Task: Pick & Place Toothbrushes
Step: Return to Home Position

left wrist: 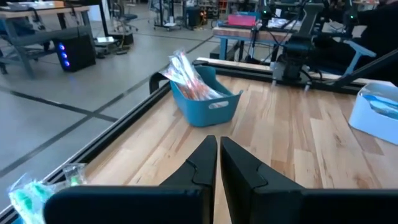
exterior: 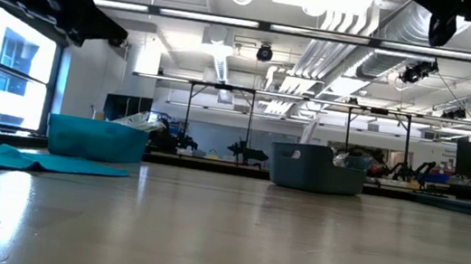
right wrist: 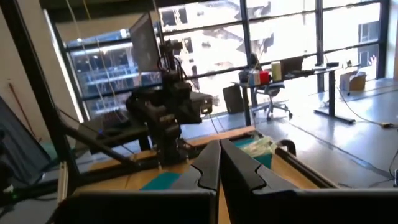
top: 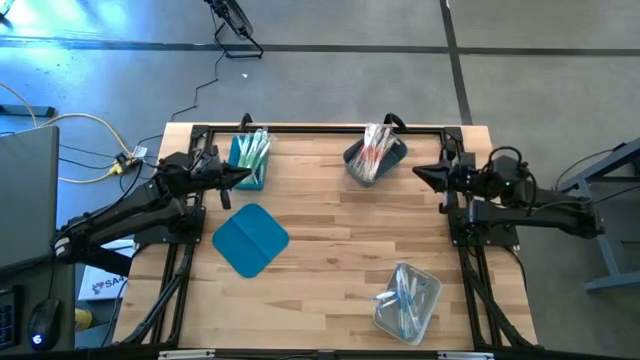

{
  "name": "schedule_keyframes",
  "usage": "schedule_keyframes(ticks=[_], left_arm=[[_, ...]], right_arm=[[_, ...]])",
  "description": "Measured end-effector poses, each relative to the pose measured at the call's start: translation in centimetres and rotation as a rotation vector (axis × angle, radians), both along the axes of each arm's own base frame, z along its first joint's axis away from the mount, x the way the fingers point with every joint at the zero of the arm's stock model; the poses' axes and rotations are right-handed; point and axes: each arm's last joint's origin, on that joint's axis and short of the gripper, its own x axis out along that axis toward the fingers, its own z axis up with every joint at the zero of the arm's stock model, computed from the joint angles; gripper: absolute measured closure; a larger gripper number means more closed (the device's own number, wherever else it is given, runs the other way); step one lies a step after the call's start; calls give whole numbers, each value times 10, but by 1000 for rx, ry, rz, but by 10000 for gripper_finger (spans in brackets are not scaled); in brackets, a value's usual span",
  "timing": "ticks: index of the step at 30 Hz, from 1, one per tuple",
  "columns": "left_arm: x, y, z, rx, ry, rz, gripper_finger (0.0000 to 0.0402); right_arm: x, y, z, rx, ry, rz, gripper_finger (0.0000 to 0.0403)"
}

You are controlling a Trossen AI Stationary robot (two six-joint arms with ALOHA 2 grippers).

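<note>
The left gripper (top: pixel 238 177) is hovering over the left side of the pale wooden plank table (top: pixel 330 260). Its two dark fingers (left wrist: pixel 202 167) are pressing together with no gap between them and are gripping nothing. The right gripper (top: pixel 418 177) is hanging over the right side and pointing back at it across the table. Its fingers (right wrist: pixel 205 167) are likewise lying tip to tip and carrying nothing.

The thin pale toothbrushes (top: pixel 374 148) are all sitting in bins. The orange-pink ones are standing in a bundle in the dark grey rectangular bin (top: pixel 388 160) at the far edge, right of centre. The green ones (top: pixel 255 148) are leaning in the teal rectangular bin (top: pixel 238 158) at the far left, just beside the left gripper. The blue ones (top: pixel 403 292) are lying in the clear plastic bin (top: pixel 425 290) at the near right, well apart from both arms. A flat teal lid (top: pixel 250 240) is lying on the bare boards near the left side, on the near side of the teal bin.

A black metal frame (top: pixel 320 128) is running along the table's far edge. Beyond it grey floor is showing, with a yellow cable (top: pixel 90 125) trailing at the far left. In the low view, ceiling pipes and strip lights are stretching over a workshop with other benches, and tall windows are filling the left wall.
</note>
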Motion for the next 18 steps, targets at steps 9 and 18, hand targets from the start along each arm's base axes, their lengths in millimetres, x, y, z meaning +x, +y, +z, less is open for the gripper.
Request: schedule_keyframes(ticks=[9,18], left_arm=[[-11,-5,-2,-9,5,36,382],[-17,-9,-1,-5,-13,43,382]], right_arm=[[-17,2,1,29,-36,-50,400],[-34,4,0,29,-63,-63,400]])
